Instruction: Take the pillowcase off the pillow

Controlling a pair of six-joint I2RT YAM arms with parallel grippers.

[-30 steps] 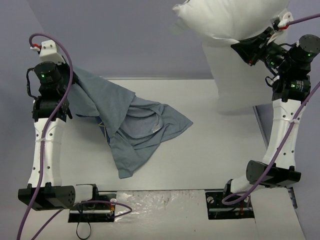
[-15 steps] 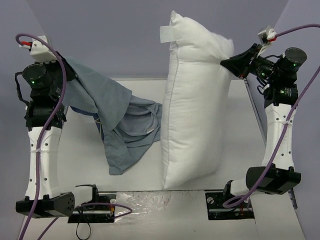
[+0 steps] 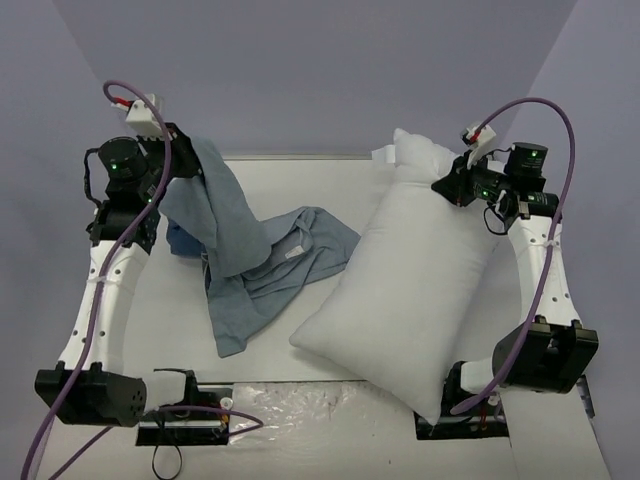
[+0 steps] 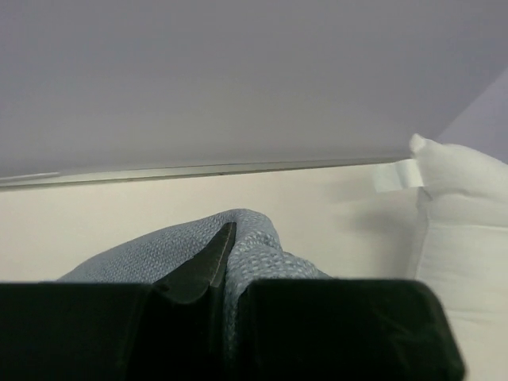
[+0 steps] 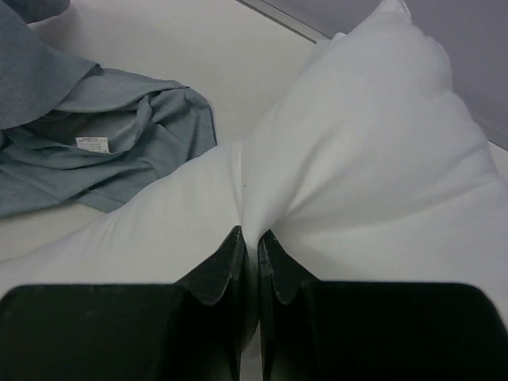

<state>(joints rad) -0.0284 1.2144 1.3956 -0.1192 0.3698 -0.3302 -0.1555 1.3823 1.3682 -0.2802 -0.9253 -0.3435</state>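
The blue pillowcase [image 3: 250,255] lies off the pillow, crumpled on the table's left half. Its upper end hangs from my left gripper [image 3: 185,165], which is shut on a fold of it [image 4: 254,246] above the table's back left. The white pillow [image 3: 410,290] lies bare and slanted across the right half, from the back right to the near edge, with its small tag [image 3: 384,154] at the far corner. My right gripper [image 3: 445,188] is shut on a pinch of the pillow's fabric [image 5: 333,159] near its far end. The pillowcase also shows in the right wrist view [image 5: 95,159].
The pillow's near corner hangs over the table's front edge by the right arm's base [image 3: 470,400]. The left arm's base [image 3: 95,395] stands at the near left. A grey wall rises behind the table's back edge [image 4: 198,169].
My right gripper has swung down and forward, bringing the pillow from high in the air to lying slanted on the table. My left gripper has shifted right with the pillowcase in it.
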